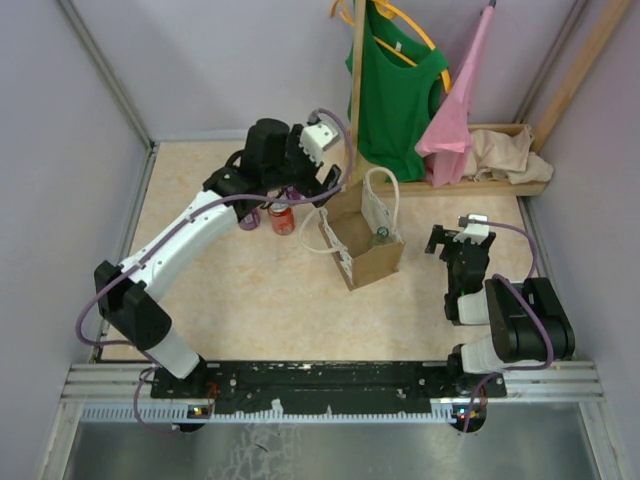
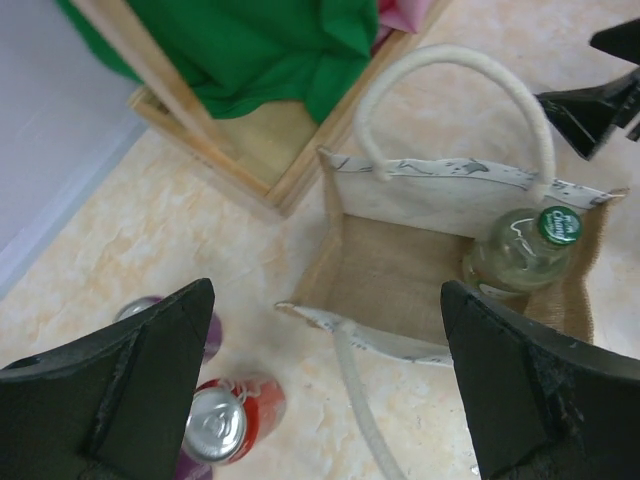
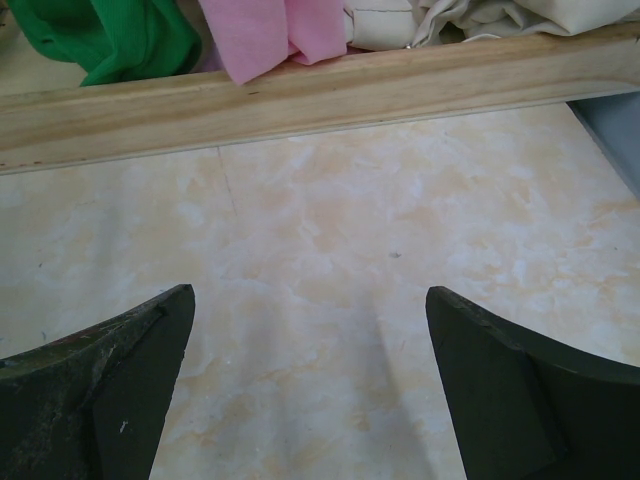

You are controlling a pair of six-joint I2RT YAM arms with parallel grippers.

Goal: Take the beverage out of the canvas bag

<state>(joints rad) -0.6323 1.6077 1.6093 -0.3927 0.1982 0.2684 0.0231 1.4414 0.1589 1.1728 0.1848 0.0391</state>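
The beverage (image 2: 518, 255), a clear bottle with a green cap, stands cap-up inside the canvas bag (image 2: 425, 212). It is tucked into one end of the bag, against the pale lined wall. In the left wrist view it lies just beyond the tip of the right-hand finger (image 2: 520, 390) of the left gripper (image 2: 327, 290), off to that side and not centred between the two fingers. We see this gripper with its fingers spread wide, holding nothing. It hangs beside the bag's open mouth, clear of both bottle and bag.

One white rope handle (image 2: 450, 58) arches up over the far wall. The other (image 2: 362, 400) droops down over the near rim onto the surface (image 1: 250, 290).

Just beside the bag, on the side away from the bottle, a red can (image 2: 225, 425) and a purple can (image 2: 210, 335) stand close together on the surface. Behind the bag runs a wooden rack base (image 2: 250, 150), with a green shirt (image 1: 400, 90) and a pink garment (image 1: 460, 110) hanging above it and a beige cloth (image 1: 505, 155) heaped at its right end.

The right gripper (image 3: 310, 295) is well apart from the bag, on its right. Its fingers are also spread and empty, over bare surface near the rack's wooden rail.
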